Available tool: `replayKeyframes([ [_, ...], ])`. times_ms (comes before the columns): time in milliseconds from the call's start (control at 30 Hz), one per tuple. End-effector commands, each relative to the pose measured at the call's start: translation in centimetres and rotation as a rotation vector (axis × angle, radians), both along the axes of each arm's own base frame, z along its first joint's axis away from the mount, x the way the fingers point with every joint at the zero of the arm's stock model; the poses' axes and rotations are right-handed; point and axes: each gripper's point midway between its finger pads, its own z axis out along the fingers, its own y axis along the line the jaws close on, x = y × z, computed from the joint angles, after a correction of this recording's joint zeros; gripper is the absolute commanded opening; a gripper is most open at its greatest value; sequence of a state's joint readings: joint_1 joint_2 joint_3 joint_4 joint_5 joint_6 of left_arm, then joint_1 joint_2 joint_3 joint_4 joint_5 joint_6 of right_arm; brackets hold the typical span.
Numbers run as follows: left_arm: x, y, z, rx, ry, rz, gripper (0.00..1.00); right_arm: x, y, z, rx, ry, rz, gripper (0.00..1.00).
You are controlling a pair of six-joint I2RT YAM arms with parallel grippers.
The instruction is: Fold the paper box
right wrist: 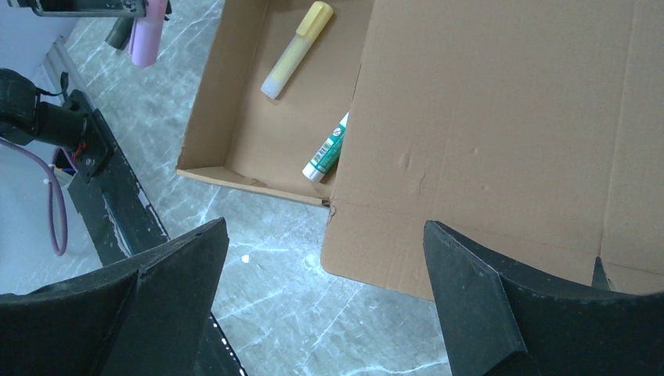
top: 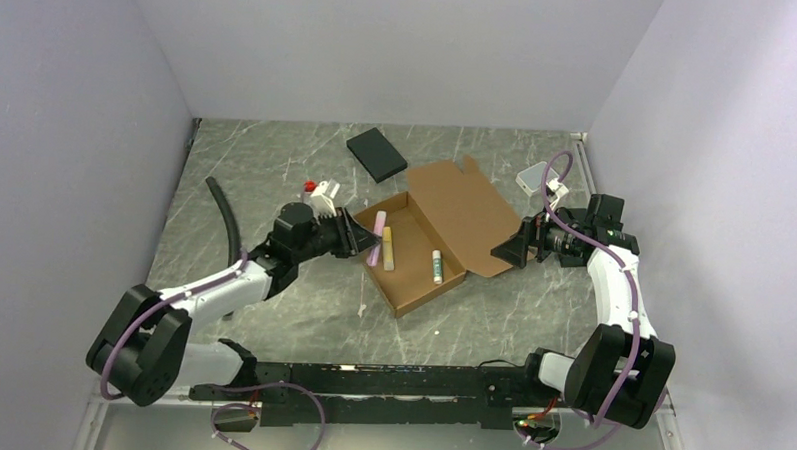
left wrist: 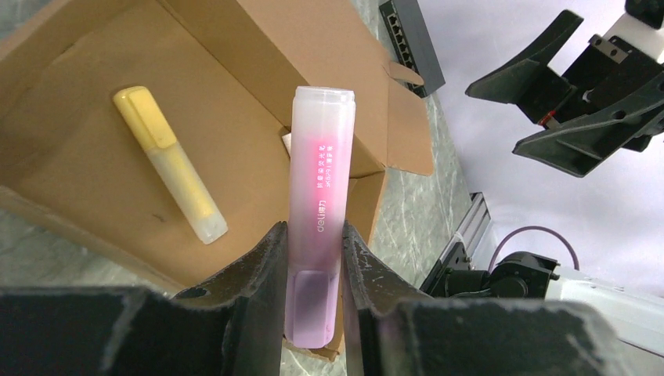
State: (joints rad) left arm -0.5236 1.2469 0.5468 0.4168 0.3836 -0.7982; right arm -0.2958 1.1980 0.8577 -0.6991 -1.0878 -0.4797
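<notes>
The paper box (top: 465,202) lies open in the middle of the table, its lid spread flat to the right of its shallow tray. In the tray lie a yellow highlighter (top: 388,248) and a white-and-green glue stick (top: 437,266). My left gripper (top: 359,239) is at the tray's left wall, shut on a pink highlighter (left wrist: 319,196) that points over the tray (left wrist: 78,157). My right gripper (right wrist: 325,235) hangs open and empty by the lid's near right corner (right wrist: 501,133), with nothing between its fingers but table and the flap's edge.
A flat black slab (top: 376,153) lies behind the box. A small translucent container (top: 532,178) sits at the back right. A black hose (top: 225,214) lies to the left. Walls close in on three sides.
</notes>
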Motion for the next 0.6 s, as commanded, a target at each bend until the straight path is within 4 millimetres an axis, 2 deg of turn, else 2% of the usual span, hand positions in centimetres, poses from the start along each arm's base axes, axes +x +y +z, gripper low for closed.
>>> replayKeyframes([
  [0, 0.7, -1.9, 1.5, 0.029, -0.068, -0.029, 0.0, 0.8, 0.0, 1.8, 0.002, -0.083, 0.022, 1.0],
  [300, 0.3, -4.2, 0.9, 0.057, -0.067, -0.076, 0.0, 0.7, 0.0, 1.8, 0.004, -0.082, 0.025, 1.0],
  [567, 0.1, -5.0, 0.6, 0.076, -0.066, -0.092, 0.0, 0.8, 0.0, 1.9, 0.004, -0.085, 0.025, 1.0],
])
